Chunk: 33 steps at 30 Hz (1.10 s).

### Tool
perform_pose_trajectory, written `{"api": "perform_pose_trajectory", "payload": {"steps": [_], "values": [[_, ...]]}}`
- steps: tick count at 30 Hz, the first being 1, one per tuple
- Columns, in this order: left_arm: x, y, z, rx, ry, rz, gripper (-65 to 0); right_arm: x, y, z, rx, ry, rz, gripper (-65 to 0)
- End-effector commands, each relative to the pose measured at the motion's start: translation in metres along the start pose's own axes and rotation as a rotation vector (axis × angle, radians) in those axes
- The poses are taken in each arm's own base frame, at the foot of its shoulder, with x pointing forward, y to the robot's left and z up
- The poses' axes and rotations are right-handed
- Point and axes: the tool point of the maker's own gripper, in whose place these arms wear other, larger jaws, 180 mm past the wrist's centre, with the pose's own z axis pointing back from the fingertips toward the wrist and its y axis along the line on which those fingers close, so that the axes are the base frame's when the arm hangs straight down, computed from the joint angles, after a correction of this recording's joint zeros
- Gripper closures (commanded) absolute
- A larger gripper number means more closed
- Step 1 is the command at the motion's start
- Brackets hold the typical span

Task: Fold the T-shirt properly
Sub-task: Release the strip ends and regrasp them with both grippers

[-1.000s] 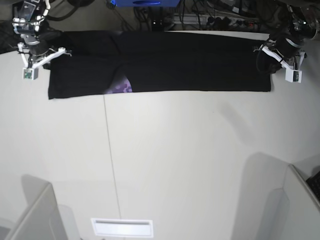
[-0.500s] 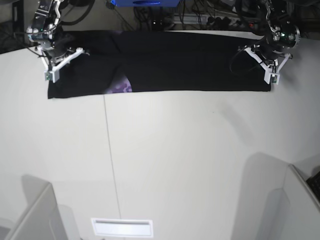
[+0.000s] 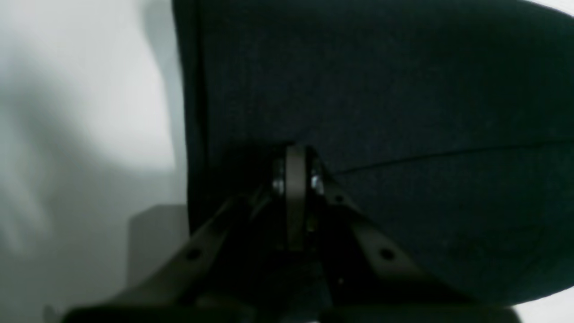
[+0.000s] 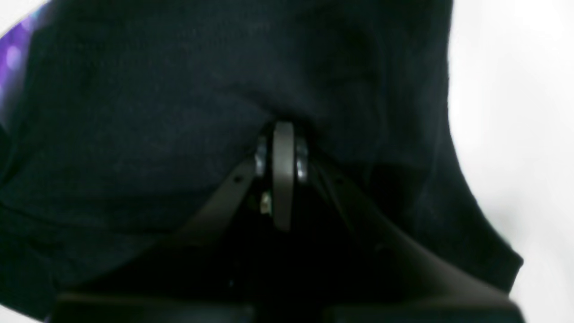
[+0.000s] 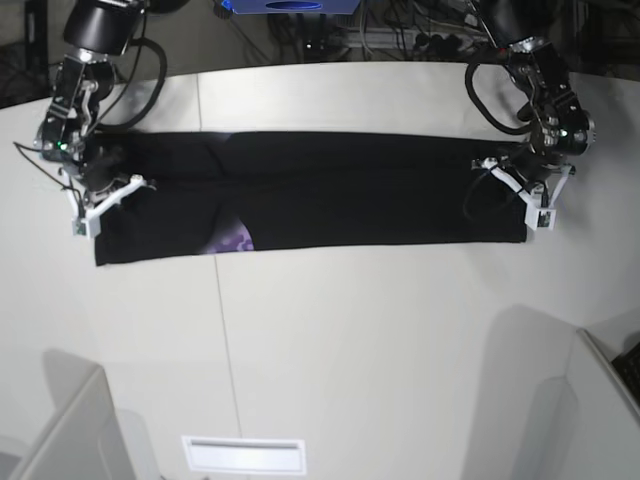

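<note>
Lying as a long, narrow black band across the far half of the white tabletop, the T-shirt is stretching from side to side in the base view, folded lengthwise so that plain black fabric is facing up. A small patch of purple print is peeking out at the near edge, left of the band's middle. The far edge is showing a seam or fold line running along the length.

At the band's end on the left of the base view, the right gripper is sitting on the fabric; the right wrist view is showing its jaws pressed together with black cloth bunching around the tips, so it is pressing on and dragging the T-shirt near that end, with purple print just visible at the upper left corner of that view.

At the opposite end, the left gripper is doing likewise; the left wrist view is showing its jaws closed tight against the cloth, close to the garment's side hem, with bare tabletop beside it.

Both arms are reaching in from the far corners. Cables and a blue object are lying beyond the tabletop's far edge.
</note>
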Motion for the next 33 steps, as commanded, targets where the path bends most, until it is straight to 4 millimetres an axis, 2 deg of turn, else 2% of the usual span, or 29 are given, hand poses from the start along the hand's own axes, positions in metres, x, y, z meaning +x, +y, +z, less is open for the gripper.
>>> {"api": "perform_pose_trajectory", "payload": {"steps": [1, 4, 7, 11, 13, 16, 18, 23, 26, 29, 30, 33], "values": [[0.003, 0.012, 0.002, 0.059, 0.019, -0.010, 0.0, 0.000, -0.016, 0.001, -0.065, 0.034, 0.016, 0.0], [0.024, 0.004, 0.008, 0.052, -0.034, -0.040, 0.0, 0.019, -0.010, 0.007, -0.056, -0.015, 0.026, 0.0], [0.044, 0.003, 0.022, 0.070, -0.099, -0.069, 0.0, 0.043, 0.000, 0.025, -0.056, -0.102, 0.070, 0.0], [0.060, 0.000, 0.032, 0.076, -0.112, -0.084, 0.0, 0.068, 0.008, 0.037, -0.053, -0.177, 0.085, 0.0], [0.071, -0.005, 0.042, 0.060, -0.137, -0.081, 0.0, 0.076, 0.009, 0.045, -0.058, -0.208, 0.098, 0.0], [0.083, 0.003, 0.064, 0.048, -0.211, -0.029, 0.0, 0.078, 0.014, 0.058, -0.061, -0.244, 0.122, 0.0], [0.081, 0.021, 0.075, 0.065, -0.235, 0.014, 0.0, 0.080, 0.021, 0.065, -0.055, -0.268, 0.126, 0.0], [0.063, 0.062, 0.097, 0.118, -0.231, 0.059, 0.0, 0.086, 0.004, 0.090, -0.109, -0.335, 0.079, 0.0], [0.052, 0.067, 0.102, 0.106, -0.220, 0.075, -0.2, 0.084, 0.004, 0.090, -0.111, -0.334, 0.060, 0.0], [0.051, 0.066, 0.106, 0.074, -0.233, 0.093, -31.9, 0.080, 0.010, 0.087, -0.096, -0.321, 0.063, 0.0], [0.050, 0.065, 0.105, 0.063, -0.236, 0.102, -40.6, 0.079, 0.013, 0.085, -0.088, -0.318, 0.068, 0.0], [0.045, 0.063, 0.096, 0.028, -0.219, 0.135, -60.6, 0.071, 0.024, 0.081, -0.063, -0.302, 0.070, 0.0]]}}
